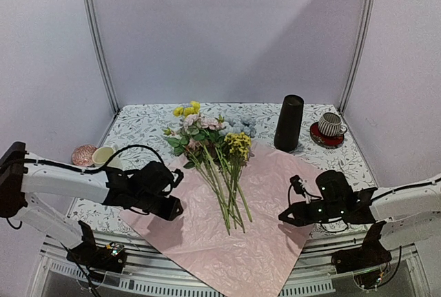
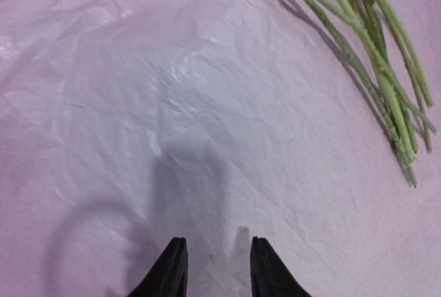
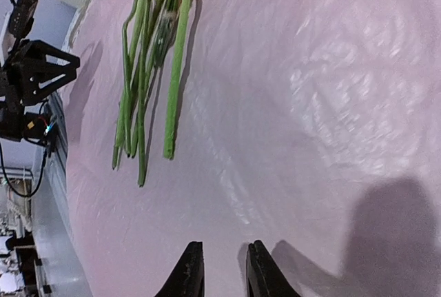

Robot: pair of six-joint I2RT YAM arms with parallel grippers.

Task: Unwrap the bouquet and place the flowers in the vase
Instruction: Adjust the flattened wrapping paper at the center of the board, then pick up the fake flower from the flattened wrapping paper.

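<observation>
Half done: paper (image 1: 275, 193) spread flat, flowers (image 1: 213, 145) loose on it, none in vase (image 1: 289, 123); left claw (image 2: 217, 242) and right claw (image 3: 222, 245) ajar, empty.

Robot test booth, plain pale wall panels (image 1: 227, 28), metal corner posts (image 1: 96, 35), floral-clothed table (image 1: 145, 121)

I've got both arms reaching in low from the sides, forearms near level. Left arm (image 1: 62, 181) comes in from the left, with the left gripper (image 1: 171, 209) angled inward and down, jaws partly apart. Right arm (image 1: 406, 200) mirrors it; the right gripper (image 1: 288, 216) points inward, jaws at a narrower gap. Grippers are well apart, neither gripping.
</observation>
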